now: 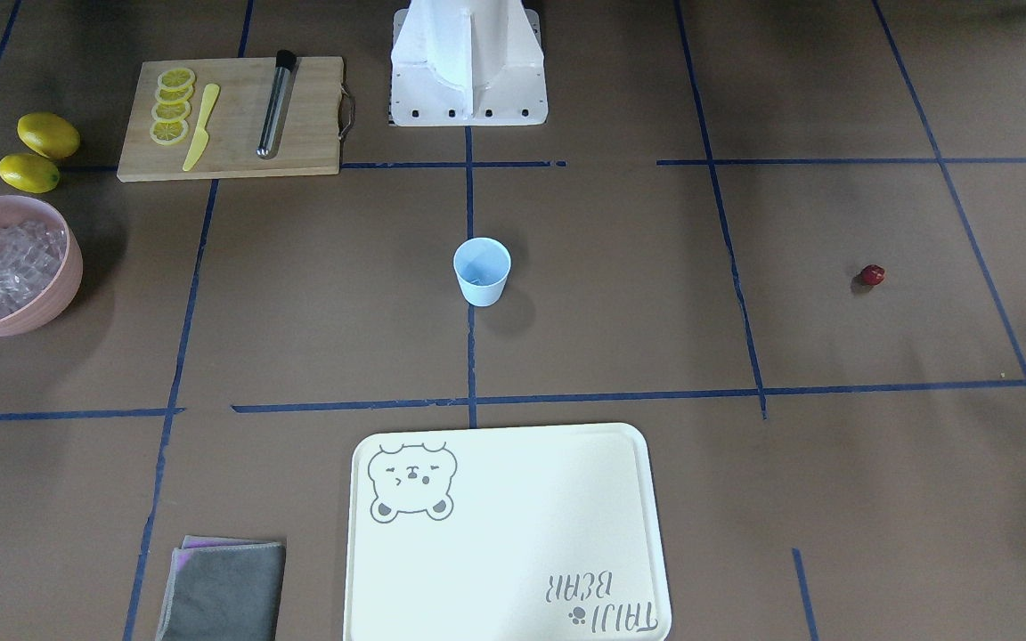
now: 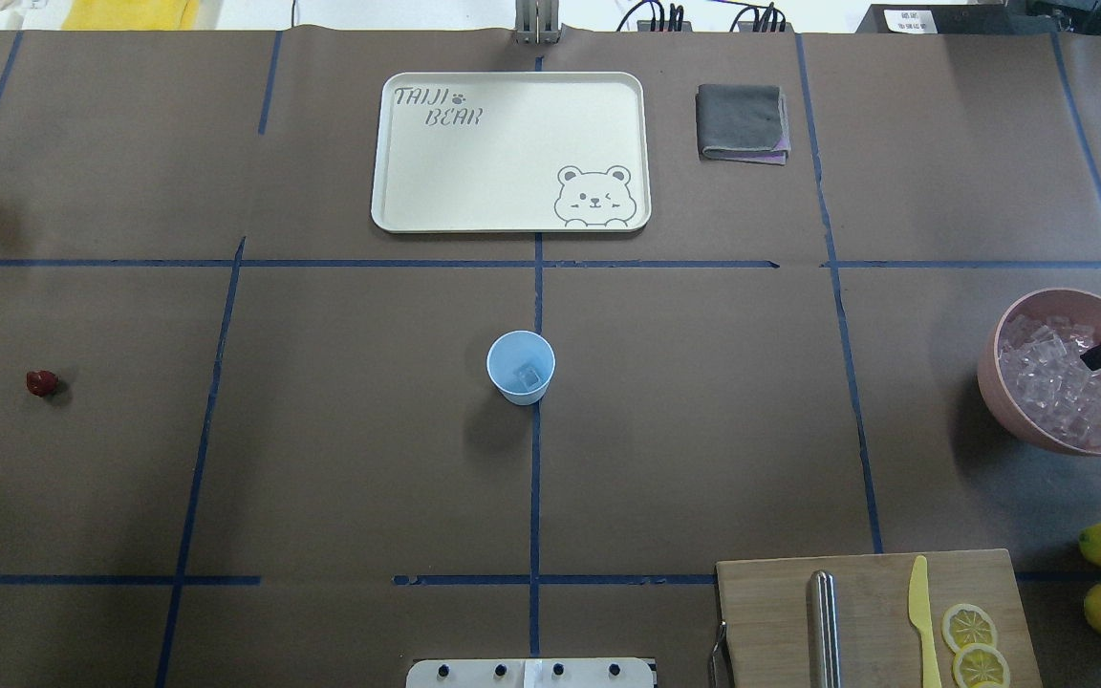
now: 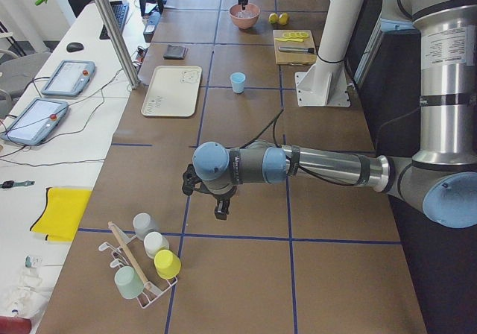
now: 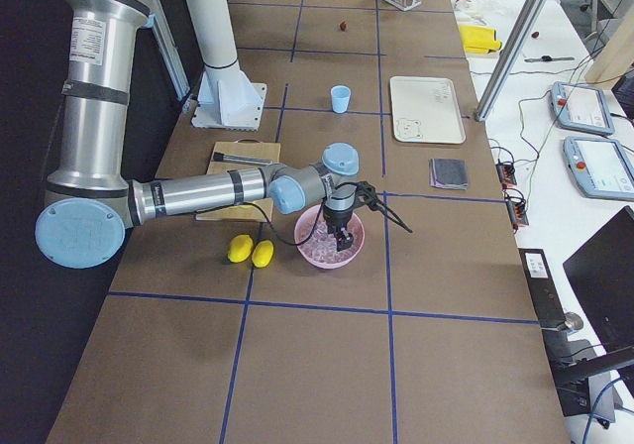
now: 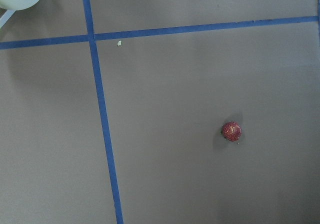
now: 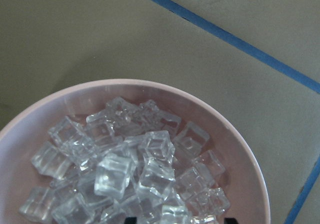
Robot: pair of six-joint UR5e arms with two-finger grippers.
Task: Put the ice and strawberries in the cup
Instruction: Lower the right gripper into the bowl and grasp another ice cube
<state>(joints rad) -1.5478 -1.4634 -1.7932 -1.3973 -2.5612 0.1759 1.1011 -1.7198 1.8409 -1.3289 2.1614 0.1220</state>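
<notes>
Done: what looks like one clear cube lies in the bottom of the small pale-blue tapered plastic cup [image 2: 507, 363]. I judge the ice part begun, not finished.
Ice supply: the clear, glassy ice cubes [image 6: 125, 169] are heaped in the large round pink bowl [image 2: 995, 397], directly under the right gripper's fingers.
Right gripper [image 2: 1100, 357]: it hangs over the bowl with its tips at or just above the heap. Only dark slivers show at the bottom edge of its wrist view, so you cannot tell how far apart the fingers stand or whether they hold a cube.
Strawberry: the small dark-red round strawberry [image 5: 231, 131] lies on the brown table, below the left gripper's fingers and off to one side, well apart from the cup.
Left gripper [image 3: 221, 215]: it hovers above the table near the strawberry. The pictures do not show whether its fingers are wide or narrow.
Left to do: you have any further ice to carry to the cup, and the strawberry is not yet picked up.
</notes>
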